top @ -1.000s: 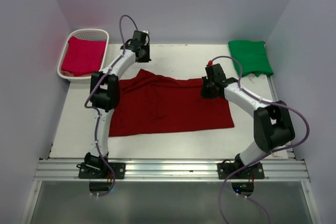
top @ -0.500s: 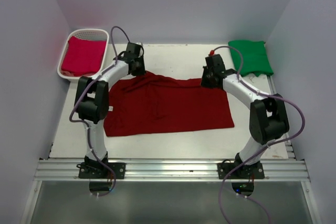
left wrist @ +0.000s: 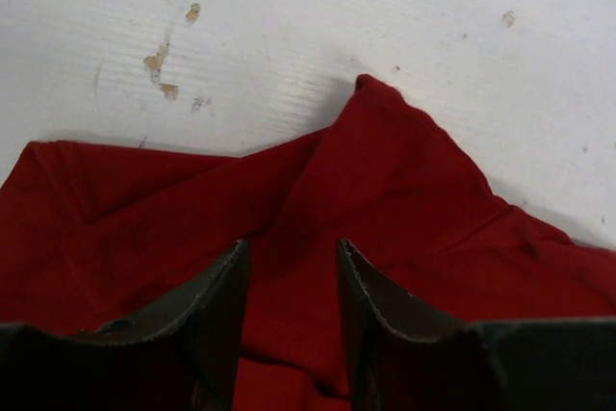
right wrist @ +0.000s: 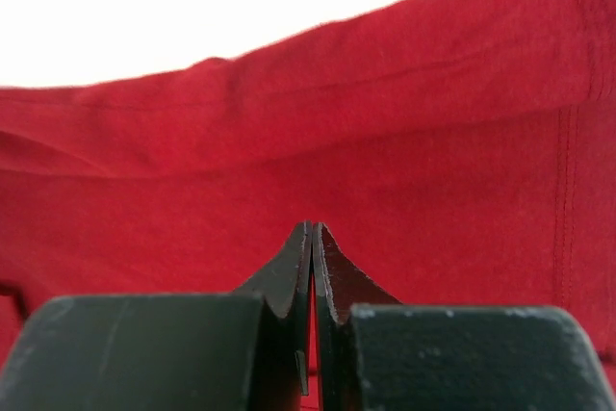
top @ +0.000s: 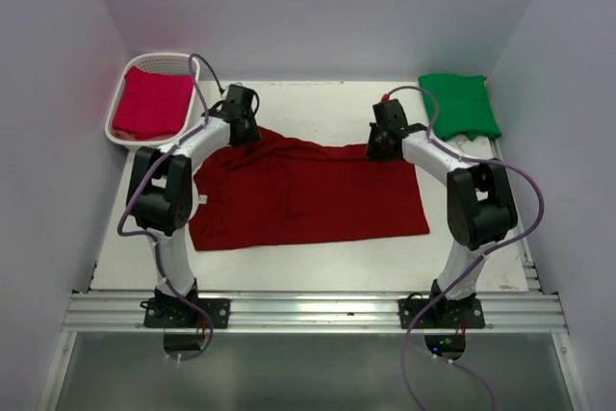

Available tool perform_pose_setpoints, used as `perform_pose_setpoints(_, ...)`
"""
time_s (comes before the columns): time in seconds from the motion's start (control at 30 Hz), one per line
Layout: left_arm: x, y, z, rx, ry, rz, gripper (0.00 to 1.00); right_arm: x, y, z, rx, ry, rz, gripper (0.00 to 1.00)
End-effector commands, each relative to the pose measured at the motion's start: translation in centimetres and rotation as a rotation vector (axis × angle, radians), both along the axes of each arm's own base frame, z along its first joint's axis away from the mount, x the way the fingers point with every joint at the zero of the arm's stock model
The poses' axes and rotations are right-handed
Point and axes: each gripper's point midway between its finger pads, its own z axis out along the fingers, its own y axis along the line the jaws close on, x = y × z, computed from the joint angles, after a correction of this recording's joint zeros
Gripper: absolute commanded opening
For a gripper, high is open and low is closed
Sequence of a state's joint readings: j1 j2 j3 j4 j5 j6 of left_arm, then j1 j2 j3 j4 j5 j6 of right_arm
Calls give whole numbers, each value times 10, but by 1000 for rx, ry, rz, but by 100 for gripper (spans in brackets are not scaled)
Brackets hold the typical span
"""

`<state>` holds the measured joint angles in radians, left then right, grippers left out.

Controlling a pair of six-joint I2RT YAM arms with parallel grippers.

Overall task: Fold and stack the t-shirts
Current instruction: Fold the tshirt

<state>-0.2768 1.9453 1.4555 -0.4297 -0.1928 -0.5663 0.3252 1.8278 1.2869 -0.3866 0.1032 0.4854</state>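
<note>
Pale lilac walls [top: 318,7] close in a white bench [top: 318,103], whose surface shows scuffs and small brown flecks in the left wrist view. Spread across the middle of the bench lies the maroon t-shirt [top: 308,199], mostly flat, its near hem running roughly parallel to the near edge and its far-left part rumpled into a raised fold. The left gripper [top: 243,127] sits low over that rumpled far-left part. Seen from its own wrist camera, its two dark fingers [left wrist: 217,305] stand parted by a moderate gap, with maroon cloth visible between and beneath them and nothing pinched. A pointed ridge of the cloth rises just ahead of the tips toward bare bench. The right gripper [top: 378,146] is down at the shirt's far-right corner, and its wrist view shows the fingers [right wrist: 289,281] pressed together tip to tip, a little above the red cloth. Whether any fabric is caught between them cannot be told. A green t-shirt [top: 459,105] lies folded at the far-right corner of the bench, well apart from the maroon one. At the far-left corner a white lattice basket [top: 164,58] holds a crimson t-shirt [top: 152,103], also folded
</note>
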Motion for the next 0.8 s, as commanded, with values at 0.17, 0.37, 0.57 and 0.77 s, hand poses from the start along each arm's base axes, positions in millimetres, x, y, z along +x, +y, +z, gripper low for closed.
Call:
perform_pose_setpoints(0.17,16,26,-28,28,28,121,45,-9,-2,0,2,-13,20,0)
perform_pose_setpoints(0.37,18,26,-43,23,68,106,42,-8,-1,1,5,-15,24,0)
perform_pose_setpoints(0.57,23,21,-42,2,55,63,1,-9,0,-2,7,-5,23,0)
perform_pose_setpoints(0.77,33,17,-18,-1,5,30,0,-8,0,-3,7,-5,23,0)
